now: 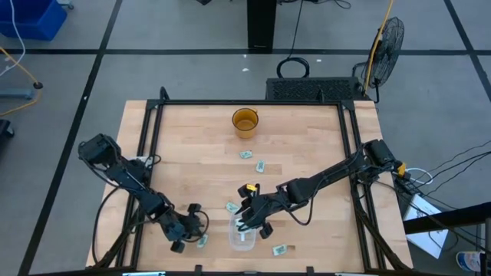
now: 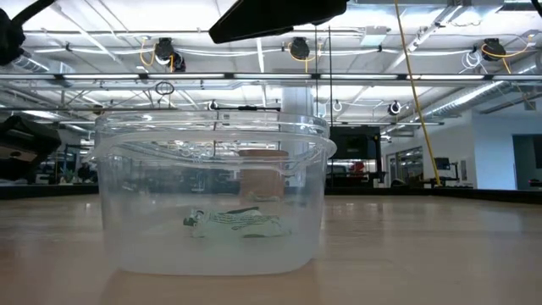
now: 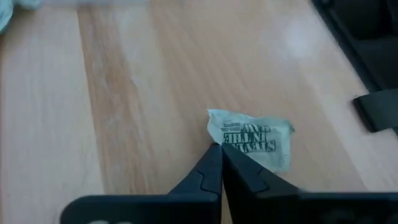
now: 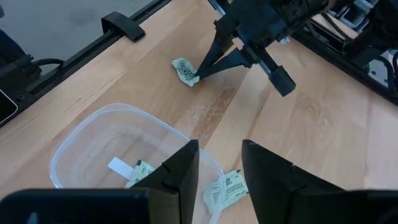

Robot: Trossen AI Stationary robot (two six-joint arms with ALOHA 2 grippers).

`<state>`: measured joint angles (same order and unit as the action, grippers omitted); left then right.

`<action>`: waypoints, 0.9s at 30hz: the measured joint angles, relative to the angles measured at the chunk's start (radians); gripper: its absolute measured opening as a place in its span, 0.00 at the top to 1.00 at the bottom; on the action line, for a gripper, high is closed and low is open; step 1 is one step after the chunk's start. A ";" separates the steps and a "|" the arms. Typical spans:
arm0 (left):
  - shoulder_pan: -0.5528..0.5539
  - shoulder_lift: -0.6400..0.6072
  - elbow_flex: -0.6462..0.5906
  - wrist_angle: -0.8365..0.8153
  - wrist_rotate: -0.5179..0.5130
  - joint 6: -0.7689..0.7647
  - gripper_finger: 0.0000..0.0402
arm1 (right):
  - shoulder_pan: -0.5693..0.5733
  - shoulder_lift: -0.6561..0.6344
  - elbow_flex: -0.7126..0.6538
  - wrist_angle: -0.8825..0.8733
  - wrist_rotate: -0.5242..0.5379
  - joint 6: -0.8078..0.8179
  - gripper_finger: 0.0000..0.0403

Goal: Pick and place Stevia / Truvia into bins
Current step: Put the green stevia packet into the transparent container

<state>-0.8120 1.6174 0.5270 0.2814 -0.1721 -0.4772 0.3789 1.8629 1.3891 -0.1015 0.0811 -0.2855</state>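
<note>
Several pale green and white sachets lie flat on the wooden table, among them two [image 1: 245, 154] [image 1: 260, 165] near the middle, one [image 1: 232, 207] beside the bin and one [image 1: 280, 249] near the front edge. The clear plastic bin [image 1: 243, 236] stands near the front edge and holds a few sachets [image 2: 237, 222] on its floor. My right gripper [image 4: 221, 149] is open just above the bin's far right rim [image 4: 205, 158]. My left gripper [image 3: 219, 149] is shut on a crumpled sachet [image 3: 252, 140] left of the bin; it also shows in the right wrist view [image 4: 198, 78]. My left gripper pinches the crumpled sachet by its edge near one corner [image 3: 217, 142] between its two fingertips. The fingers slant down at it from the table's left. The rest of the sachet [image 4: 182, 67] hangs just off the table beyond the tips.
A round amber cup [image 1: 245, 121] stands at the far middle of the table. Black frame rails [image 1: 149, 138] run along the table's left, far and right sides. A couple of sachets lie between the cup and the bin.
</note>
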 joint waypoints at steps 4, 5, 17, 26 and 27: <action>0.011 -0.062 0.044 0.004 -0.043 0.081 0.99 | 0.025 -0.020 0.000 -0.080 0.000 0.072 0.72; 0.018 -0.084 0.062 -0.013 -0.054 0.095 0.98 | 0.034 -0.031 0.000 -0.112 -0.001 0.096 0.72; 0.215 -0.129 0.400 -0.390 0.034 0.487 0.98 | 0.164 -0.071 0.000 -0.408 -0.006 0.504 0.72; 0.371 0.053 0.516 -0.436 0.230 0.660 0.98 | 0.225 -0.071 0.000 -0.421 -0.005 0.598 0.72; 0.377 0.082 0.527 -0.436 0.249 0.667 0.99 | 0.229 -0.071 0.000 -0.421 -0.005 0.605 0.72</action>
<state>-0.4354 1.6995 1.0541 -0.1546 0.0767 0.1895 0.6083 1.7920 1.3891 -0.5227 0.0757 0.3196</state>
